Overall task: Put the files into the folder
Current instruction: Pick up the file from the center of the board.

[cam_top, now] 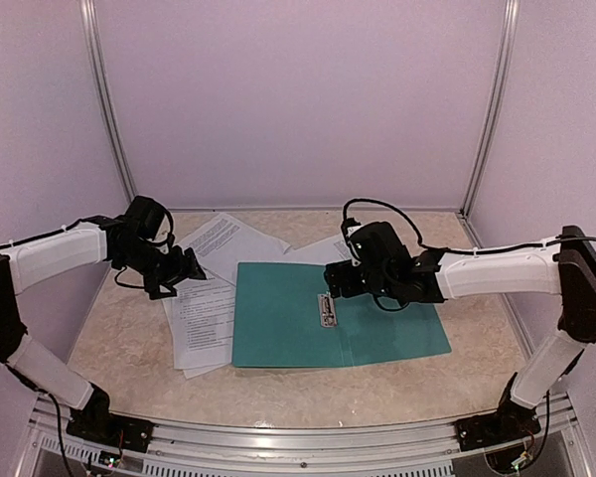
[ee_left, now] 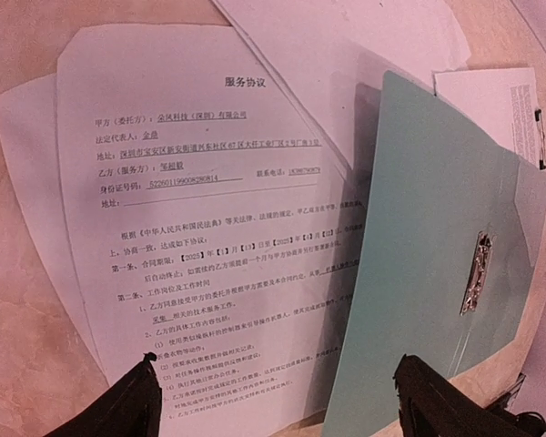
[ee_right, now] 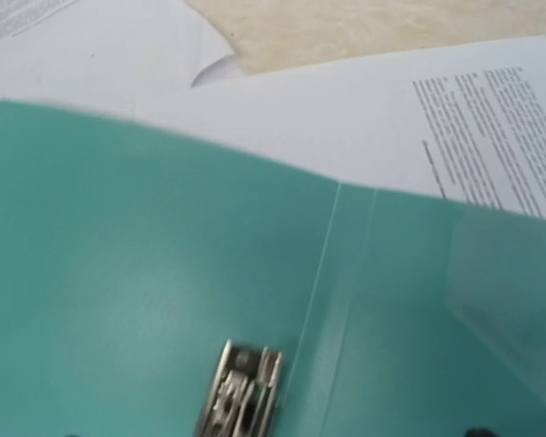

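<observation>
The teal folder (cam_top: 377,323) lies open and flat in the middle of the table, its silver clip (cam_top: 327,309) beside the spine. The files are white printed sheets: a stack (cam_top: 201,320) partly under the folder's left edge and more sheets (cam_top: 233,241) behind it. My left gripper (cam_top: 192,266) hovers open and empty over the left stack; in the left wrist view its fingertips (ee_left: 138,382) straddle the top sheet (ee_left: 209,209) and the folder's edge (ee_left: 437,273). My right gripper (cam_top: 335,280) hovers over the clip (ee_right: 241,391) and holds nothing; only a dark tip (ee_right: 478,433) shows.
White enclosure walls with metal corner posts (cam_top: 109,109) close in the back and sides. A metal rail (cam_top: 298,437) runs along the near edge. Bare beige tabletop (cam_top: 308,393) lies in front of the folder.
</observation>
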